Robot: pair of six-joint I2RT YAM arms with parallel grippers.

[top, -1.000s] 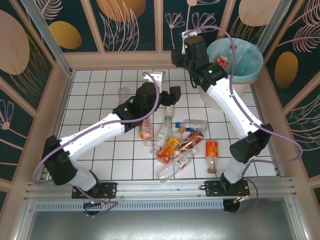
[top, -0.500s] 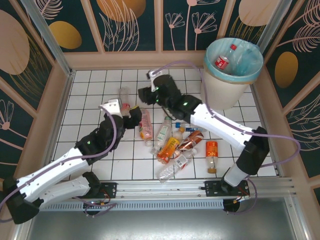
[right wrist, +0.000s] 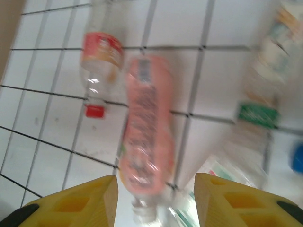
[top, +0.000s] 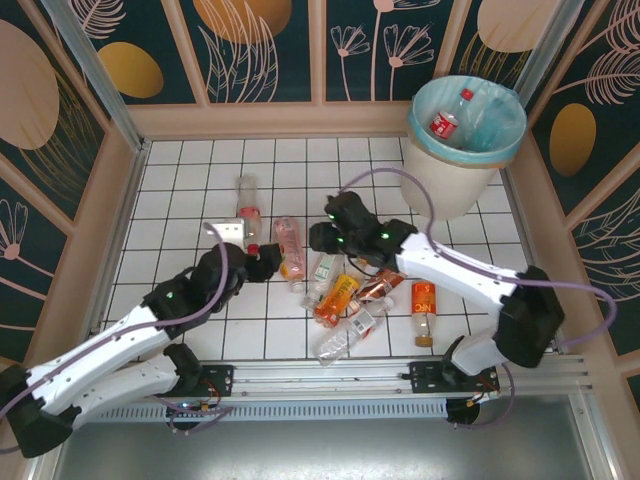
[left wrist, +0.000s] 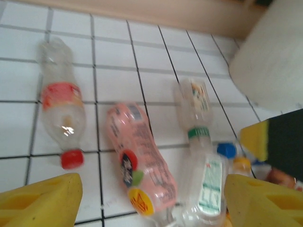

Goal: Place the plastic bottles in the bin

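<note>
- Most of your plastic bottles point(top: 345, 295) lie in a loose heap on the white tiles point(top: 180, 180), mid-table toward the near rail. One red-labelled bottle point(top: 445, 121) is already inside the bin point(top: 436, 186), which stands in the far right corner.
- The pink bottle point(top: 290, 244) lies at the heap's left edge. A red-capped bottle point(top: 247, 203) lies apart from it, further out and to the left.
- Your right gripper point(top: 322, 238) hangs just right of the pink bottle. In its wrist view the jaws are parted, the bottle runs down between them, and there is a clear gap on the right side.
- Your left gripper point(top: 262, 262) sits just near-left of that same bottle, jaws spread wide and holding nothing.
- A second ago your right gripper was up at the bin's rim; it has since crossed the far tiles and come down to the heap.
- Your left arm, which was stretched over the heap then, has drawn back toward its base.
- The bottles on the tiles have not visibly shifted.
- The two grippers are close together across the pink bottle, and the right one's yellow finger point(left wrist: 255, 139) shows in the left wrist view.
- You have bare tiles along the far row and the left wall. The bin stands close to the right wall.
</note>
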